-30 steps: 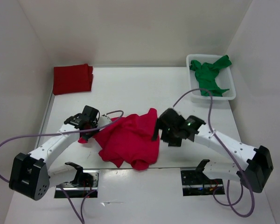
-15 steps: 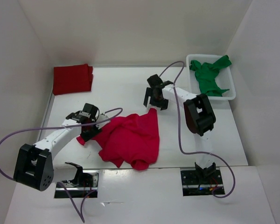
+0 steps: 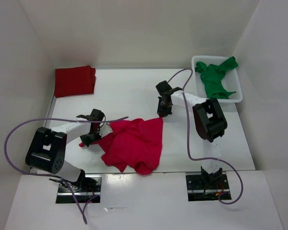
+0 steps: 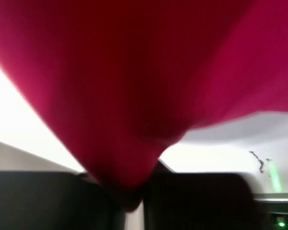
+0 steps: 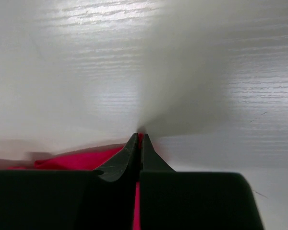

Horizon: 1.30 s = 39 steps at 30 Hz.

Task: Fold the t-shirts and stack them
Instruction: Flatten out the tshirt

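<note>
- The crimson t-shirt [image 3: 132,143] lies bunched on the table [image 3: 129,91], left of the white basket [image 3: 198,60] and nearer the arm bases than it is; its bulk sags toward the bases, below the line between the two grippers
- The right gripper [image 3: 161,113], left of the basket and just nearer, has its jaws together on a thin sliver of the shirt's far-right corner; the right wrist view shows red cloth caught between the dark fingertips [image 5: 132,143]
- The left gripper [image 3: 88,140], far left of the basket, looks clamped on the shirt's left tip; cloth tapers down into its narrow gap [image 4: 129,203]
- The held corners span a slanted axis, near-left to far-right; spreading likely means drawing them apart
- Soft, matte, creased knit; the dark red t-shirt [image 3: 75,81] is a flat folded square far left of the basket; the green t-shirt [image 3: 215,79] is crumpled inside it
</note>
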Motion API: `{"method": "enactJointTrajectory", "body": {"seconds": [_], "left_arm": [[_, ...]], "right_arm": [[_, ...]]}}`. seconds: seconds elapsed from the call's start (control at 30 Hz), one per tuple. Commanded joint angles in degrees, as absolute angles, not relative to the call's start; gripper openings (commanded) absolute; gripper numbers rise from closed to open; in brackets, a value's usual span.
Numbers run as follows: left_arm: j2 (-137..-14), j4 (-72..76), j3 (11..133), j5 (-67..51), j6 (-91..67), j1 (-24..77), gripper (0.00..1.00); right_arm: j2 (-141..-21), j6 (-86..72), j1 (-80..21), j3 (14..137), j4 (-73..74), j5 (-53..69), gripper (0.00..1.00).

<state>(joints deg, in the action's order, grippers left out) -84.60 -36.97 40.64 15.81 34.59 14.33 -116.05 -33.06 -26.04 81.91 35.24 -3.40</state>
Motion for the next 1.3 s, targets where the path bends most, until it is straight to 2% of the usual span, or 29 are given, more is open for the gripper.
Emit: {"method": "enactJointTrajectory", "body": {"seconds": [0.0,0.1,0.17,0.2,0.23,0.27,0.3,0.33,0.4,0.43,0.5,0.57,0.67,0.77,0.83,0.87,0.93,0.97,1.1,1.13,1.17,1.2,1.27], "left_arm": [[-88.59,-33.05,39.73,14.85,34.90,13.10,0.00],[-86.85,-36.63,47.34,14.15,34.89,9.33,0.00],[-85.00,-39.27,55.94,12.75,34.89,4.69,0.00],[-84.29,-41.90,67.38,12.05,34.89,3.18,0.00],[-83.77,-43.14,73.59,11.26,34.89,1.86,0.00],[-83.76,-44.29,79.66,10.73,34.89,0.02,0.00],[-84.46,-45.69,85.37,10.72,34.89,-0.52,0.00],[-84.46,-45.70,95.09,10.72,34.89,-0.53,0.00],[-84.98,-45.70,102.62,10.72,34.89,-0.53,0.00],[-84.99,-46.23,105.61,10.72,34.89,-0.53,0.00],[-84.99,-46.84,111.17,10.72,34.89,-0.53,0.00],[-84.99,-46.85,111.18,10.72,35.42,-0.53,0.00],[-82.02,-45.63,101.98,9.32,36.83,0.26,0.00],[-78.93,-42.55,89.24,10.19,38.58,2.20,0.00],[-77.88,-39.57,79.57,12.21,39.98,2.99,0.00],[-77.00,-38.77,76.41,12.74,39.99,3.60,0.00],[-76.29,-37.28,67.04,13.27,40.96,4.65,0.00],[-76.29,-36.57,63.58,14.58,41.57,5.44,0.00],[-76.29,-31.30,48.80,18.46,41.57,8.87,0.00],[-77.33,-30.77,47.30,19.07,41.05,8.88,0.00],[-77.87,-30.76,46.15,19.07,40.09,8.88,0.00],[-78.39,-30.76,44.40,19.07,39.56,8.88,0.00],[-79.19,-30.76,42.98,19.07,39.03,8.88,0.00]], "right_arm": [[-111.98,-32.08,-26.02,81.91,36.12,0.00,0.00],[-110.83,-29.54,-25.49,88.83,38.82,-0.08,0.00],[-110.83,-27.70,-23.56,103.21,42.52,-2.89,0.00],[-111.70,-27.08,-23.03,109.36,46.54,-4.21,0.00],[-112.58,-27.07,-22.33,115.95,48.76,-5.61,0.00],[-113.81,-26.29,-21.11,131.76,51.22,-8.58,0.00],[-115.82,-25.76,-20.48,141.49,54.20,-10.18,0.00],[-120.89,-25.23,-19.96,161.86,60.32,-11.85,0.00],[-118.84,-27.33,-15.22,165.22,56.89,-6.44,0.00],[-118.83,-28.20,-14.34,171.76,56.34,-5.81,0.00],[-118.83,-27.69,-14.33,176.73,58.00,-7.21,0.00],[-114.46,-27.16,-13.62,171.84,58.01,-5.02,0.00],[-110.94,-26.63,-14.32,164.64,60.99,-5.01,0.00],[-106.89,-26.63,-17.65,152.88,62.92,-10.35,0.00],[-101.12,-27.67,-21.08,138.57,60.23,-15.72,0.00],[-97.42,-28.47,-22.14,121.98,56.64,-16.43,0.00],[-88.73,-33.18,-23.72,102.05,45.85,-11.97,0.00],[-81.55,-35.75,-23.73,85.25,37.53,-9.87,0.00],[-73.75,-47.61,-31.18,56.30,29.38,-9.77,0.00],[-73.74,-51.90,-32.77,48.25,25.09,-7.58,0.06],[-73.74,-53.60,-34.61,45.47,23.57,-5.12,0.23],[-75.05,-55.44,-38.98,43.87,23.55,-3.53,0.60],[-76.98,-58.70,-43.48,43.59,26.60,-4.21,0.72]]}}
